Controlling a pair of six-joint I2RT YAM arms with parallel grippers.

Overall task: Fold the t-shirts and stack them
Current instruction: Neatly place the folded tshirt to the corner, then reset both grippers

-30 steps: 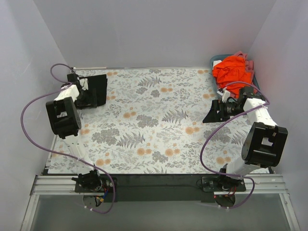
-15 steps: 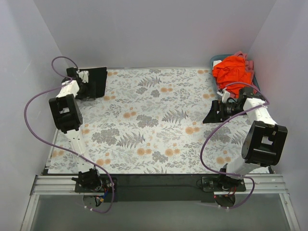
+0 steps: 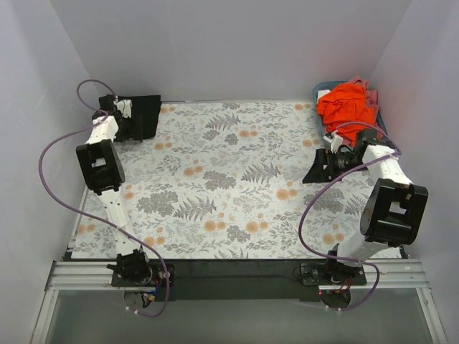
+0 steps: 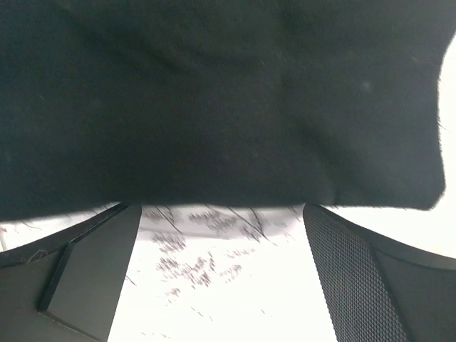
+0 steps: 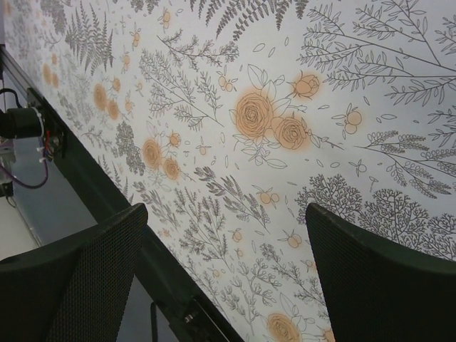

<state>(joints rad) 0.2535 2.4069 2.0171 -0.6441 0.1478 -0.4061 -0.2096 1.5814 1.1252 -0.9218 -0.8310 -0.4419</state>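
Note:
A folded black t-shirt lies at the table's back left corner. My left gripper is at its front edge. In the left wrist view the black cloth fills the top, and the gripper is open, with its fingers wide apart just short of the cloth's edge and nothing between them. An orange-red shirt is heaped in the teal basket at the back right, with some pink cloth behind it. My right gripper is open and empty above the flowered tablecloth.
The teal basket stands in the back right corner, right behind the right arm's wrist. White walls close in the table on three sides. The table's dark front rail shows in the right wrist view.
My left arm has swung toward the back left corner, and the black shirt has shifted back with it. The right arm has not moved.

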